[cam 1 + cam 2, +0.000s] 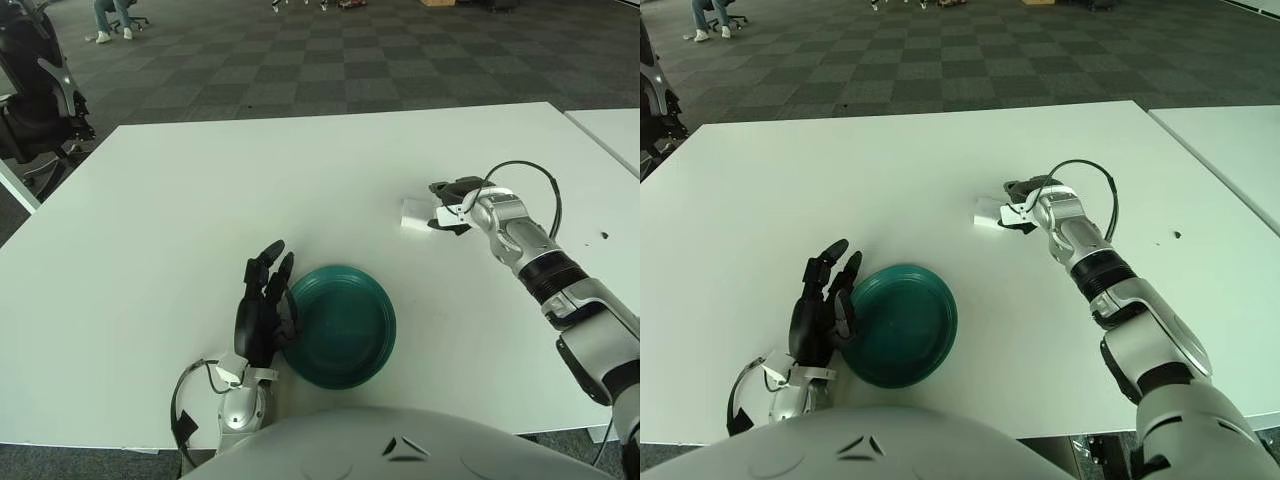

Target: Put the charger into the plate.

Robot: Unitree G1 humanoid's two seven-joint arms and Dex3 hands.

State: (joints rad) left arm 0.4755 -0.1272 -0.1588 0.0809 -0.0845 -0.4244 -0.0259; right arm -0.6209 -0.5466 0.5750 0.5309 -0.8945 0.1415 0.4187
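Observation:
The white charger (414, 213) lies on the table right of centre, beyond the plate. My right hand (450, 204) has come down at its right end. The dark fingers (447, 188) are spread above and below that end and are not closed on it. The dark green plate (342, 325) sits near the table's front edge. My left hand (262, 308) shows against the plate's left rim, fingers extended upward and holding nothing.
The white table (200, 200) stretches wide to the left and back. A second white table (610, 130) stands at the right. A black office chair (35, 100) stands off the table's far left corner. A cable loops over my right wrist (520, 170).

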